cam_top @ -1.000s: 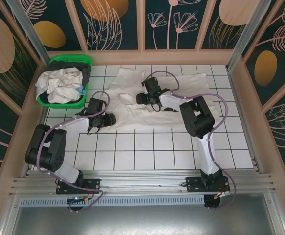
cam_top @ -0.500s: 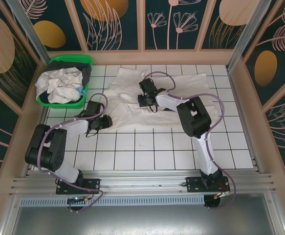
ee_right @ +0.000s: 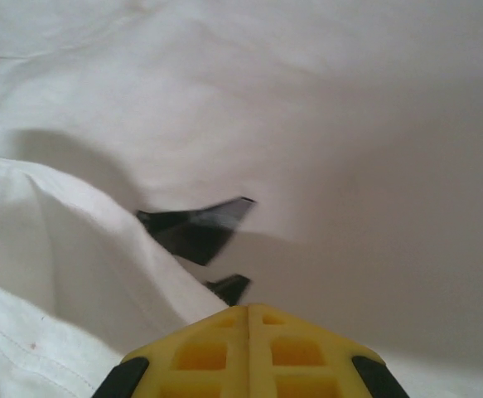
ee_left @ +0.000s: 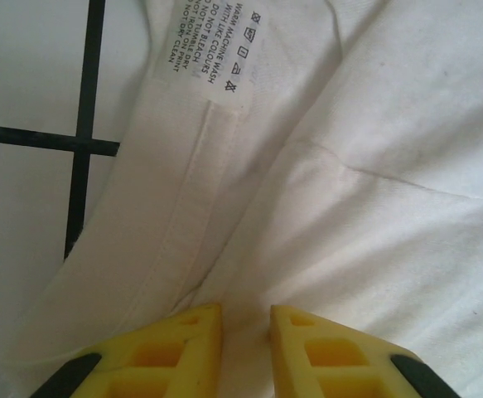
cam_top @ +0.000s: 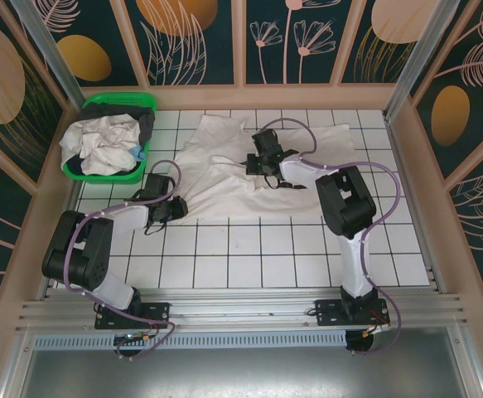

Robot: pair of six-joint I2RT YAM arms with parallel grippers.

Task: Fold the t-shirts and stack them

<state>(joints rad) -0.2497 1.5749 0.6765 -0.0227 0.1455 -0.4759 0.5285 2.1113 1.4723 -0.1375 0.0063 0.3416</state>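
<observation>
Right gripper (cam_top: 256, 163) shifted right since last frame, sleeve fold dragged along. Jaws pressed together, pinching cloth beside black print (ee_right: 195, 228). Left gripper (cam_top: 177, 207) at near-left hem, fingers nearly together; grip: cannot tell. T-shirt (cam_top: 216, 186) spread on far-centre tiled table (cam_top: 266, 249).

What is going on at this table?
A two-armed robot is working on an off-white t-shirt spread on the tiled table. The right gripper is shut, apparently pinching a raised fold beside the black print. The left gripper sits at the hem near the care label, fingers narrowly apart. More clothes wait in the green basket.
</observation>
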